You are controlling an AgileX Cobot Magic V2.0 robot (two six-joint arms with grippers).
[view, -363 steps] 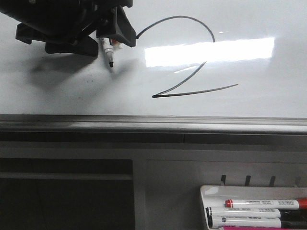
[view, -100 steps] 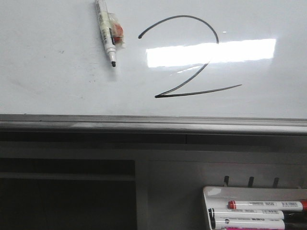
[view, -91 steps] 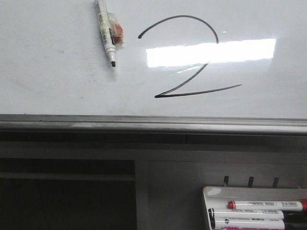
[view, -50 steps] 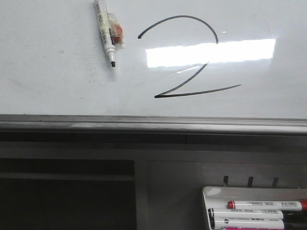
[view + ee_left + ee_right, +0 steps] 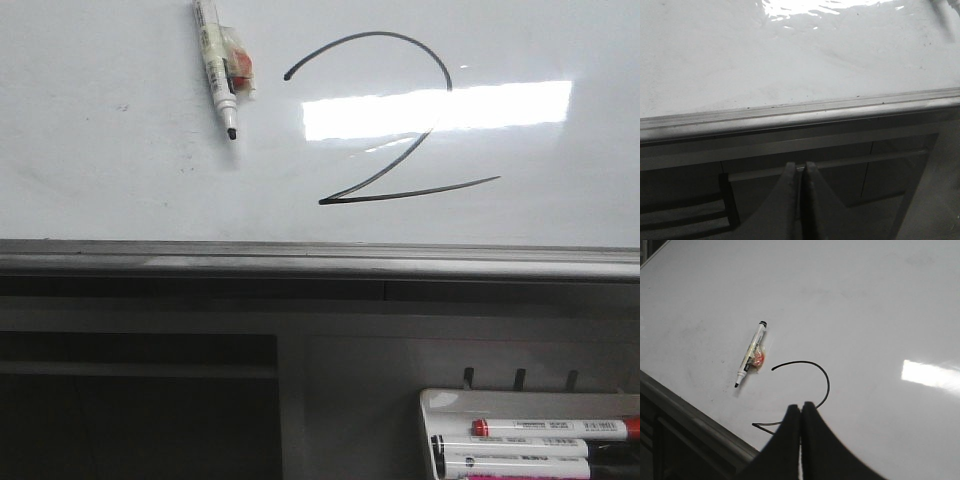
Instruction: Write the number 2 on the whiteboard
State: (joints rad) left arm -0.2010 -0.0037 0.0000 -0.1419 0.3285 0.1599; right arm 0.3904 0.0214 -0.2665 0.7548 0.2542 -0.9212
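The writing step looks finished: the number 2 (image 5: 400, 120) stands complete on the whiteboard (image 5: 100, 180), with its rounded arc, diagonal and long slanted base all joined. In the front view it sits right of centre on the surface, its arc crossing the bright glare (image 5: 438, 108). The marker (image 5: 218, 68) lies loose on the board at about 9 o'clock from the digit's arc, near it but apart, uncapped tip pointing toward the grey edge rail (image 5: 320, 255). A bit of clear tape with an orange patch clings to its barrel.

By my judgement nothing is left to draw; the next move calls only for the arms to keep clear of the wet ink, or perhaps for the marker to be carried to the marker tray (image 5: 440, 405) at 5 o'clock below the rail, where other pens lie.

The right pincer (image 5: 800, 412) hangs above the board with jaws pressed together and nothing between them, over the lower part of the digit. The left pincer (image 5: 801, 170) is likewise closed and empty, poised off the board, over the dark frame beyond the rail. Neither arm shows in the front view.
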